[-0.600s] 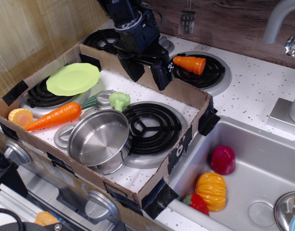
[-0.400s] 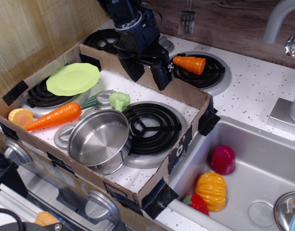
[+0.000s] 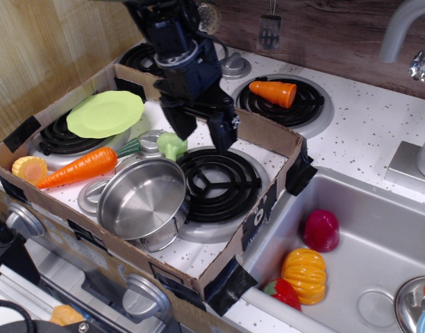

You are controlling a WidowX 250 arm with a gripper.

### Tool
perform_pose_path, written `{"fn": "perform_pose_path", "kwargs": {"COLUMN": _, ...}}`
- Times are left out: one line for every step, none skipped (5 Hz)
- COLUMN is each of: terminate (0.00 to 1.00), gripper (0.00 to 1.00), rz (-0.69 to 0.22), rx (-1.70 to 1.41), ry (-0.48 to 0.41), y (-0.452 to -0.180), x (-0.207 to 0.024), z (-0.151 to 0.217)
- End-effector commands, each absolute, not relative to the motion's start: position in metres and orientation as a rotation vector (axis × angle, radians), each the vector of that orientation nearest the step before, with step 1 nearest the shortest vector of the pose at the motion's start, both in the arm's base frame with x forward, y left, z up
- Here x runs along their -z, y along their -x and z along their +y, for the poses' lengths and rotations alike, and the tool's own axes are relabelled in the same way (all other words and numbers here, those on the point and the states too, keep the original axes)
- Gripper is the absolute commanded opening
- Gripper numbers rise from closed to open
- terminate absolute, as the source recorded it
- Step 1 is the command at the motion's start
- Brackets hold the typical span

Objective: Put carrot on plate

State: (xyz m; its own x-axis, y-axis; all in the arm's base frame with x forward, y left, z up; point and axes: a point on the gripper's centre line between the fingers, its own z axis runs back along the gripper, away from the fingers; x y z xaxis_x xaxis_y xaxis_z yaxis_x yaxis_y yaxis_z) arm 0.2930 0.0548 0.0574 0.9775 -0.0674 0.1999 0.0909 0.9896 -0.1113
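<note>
End effector point(image 3: 201, 130) spread and empty above the pot point(image 3: 143, 198), carrot point(image 3: 82, 168) lying just left of the pot, below the plate point(image 3: 105, 113), free to grab.

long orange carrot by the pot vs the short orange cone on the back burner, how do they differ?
The long tapered orange plastic carrot has a dark green stem; the short stubby orange cone piece has none. The carrot is much longer and slimmer; the cone is short and thick. The carrot lies inside the cardboard tray, between the lime-green plate and the shiny steel pot; the cone lies outside it on a rear burner. Both are orange, tapered, lying on their sides and untouched.
</note>
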Motion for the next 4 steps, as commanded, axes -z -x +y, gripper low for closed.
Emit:
{"fn": "perform_pose_path", "kwargs": {"terminate": 0.00, "gripper": 1.00, "rz": -0.238, "rx": 0.104, "ry": -0.020, "y": -0.269, "x": -0.138, "z": 0.073}}
{"fn": "perform_pose_path", "kwargs": {"terminate": 0.00, "gripper": 1.00, "rz": -0.234, "rx": 0.070, "ry": -0.056, "y": -0.250, "x": -0.134, "z": 0.082}}
{"fn": "perform_pose_path", "kwargs": {"terminate": 0.00, "gripper": 1.00, "rz": -0.245, "rx": 0.097, "ry": -0.027, "y": -0.235, "x": -0.110, "z": 0.101}}
{"fn": "perform_pose_path", "kwargs": {"terminate": 0.00, "gripper": 1.00, "rz": -0.266, "rx": 0.120, "ry": -0.004, "y": -0.224, "x": -0.091, "z": 0.121}}
